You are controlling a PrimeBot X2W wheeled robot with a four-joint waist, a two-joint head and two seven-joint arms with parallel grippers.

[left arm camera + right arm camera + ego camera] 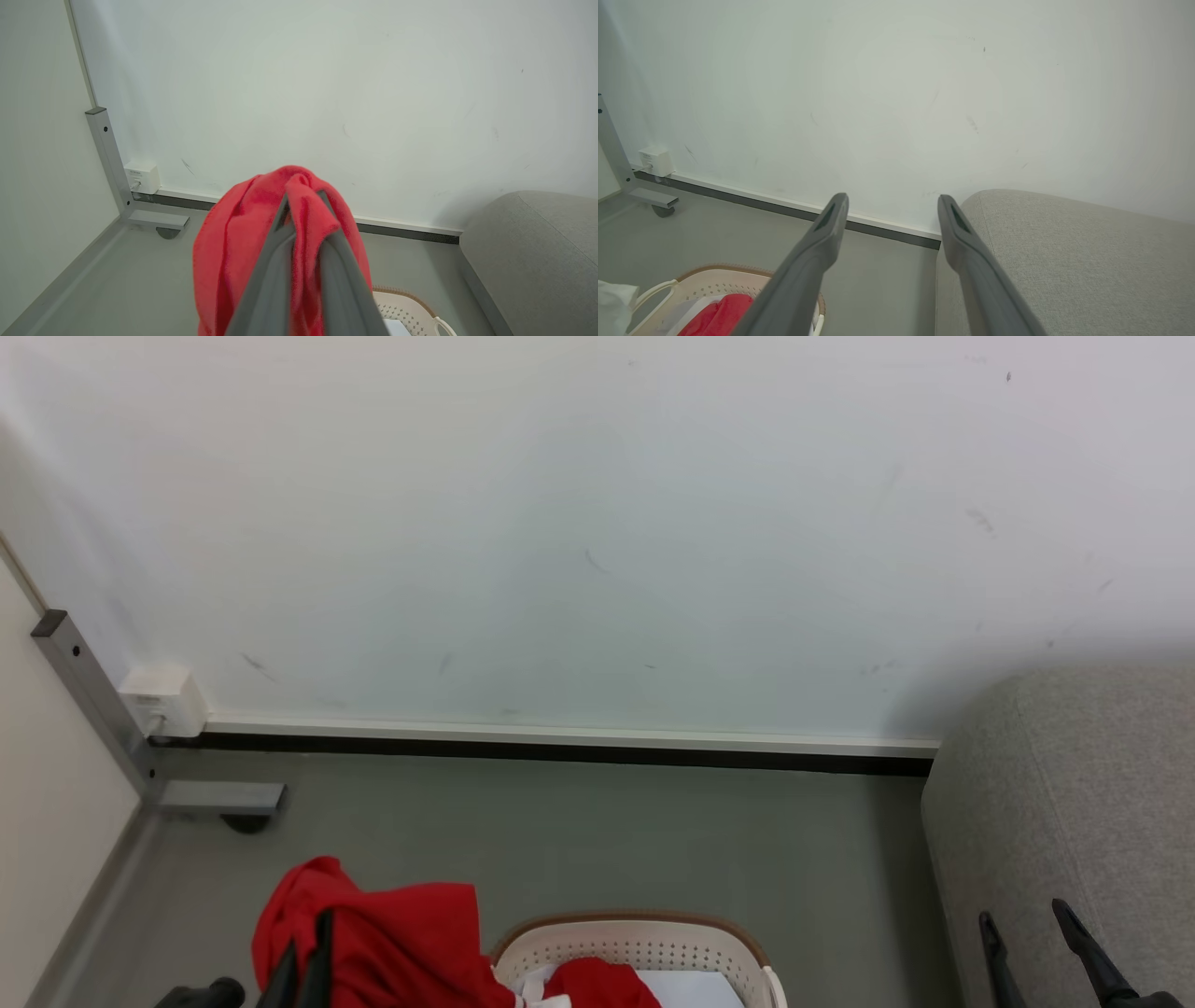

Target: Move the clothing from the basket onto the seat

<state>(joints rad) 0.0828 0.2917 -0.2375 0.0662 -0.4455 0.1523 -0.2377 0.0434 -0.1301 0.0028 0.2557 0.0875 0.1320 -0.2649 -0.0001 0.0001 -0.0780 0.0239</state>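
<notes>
Head view: left gripper (306,945) clamped on one red garment (392,933), held up left of basket (644,926), not yet at seat (1064,803). Another red piece (597,985) lies in basket w/ white sheet (695,987). Right gripper (1022,915) fingers apart, empty, near seat.
Left wrist view: fabric draped over the closed fingers.
Right wrist view: no red on the seat part seen.
Est.: 1st item mid-transfer, 2nd to go.

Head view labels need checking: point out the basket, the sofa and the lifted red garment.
basket (635,945), head view, perforated far wall.
sofa (1055,784), head view, rounded grey end.
lifted red garment (401,933), head view, middle of the hanging fabric.
</notes>
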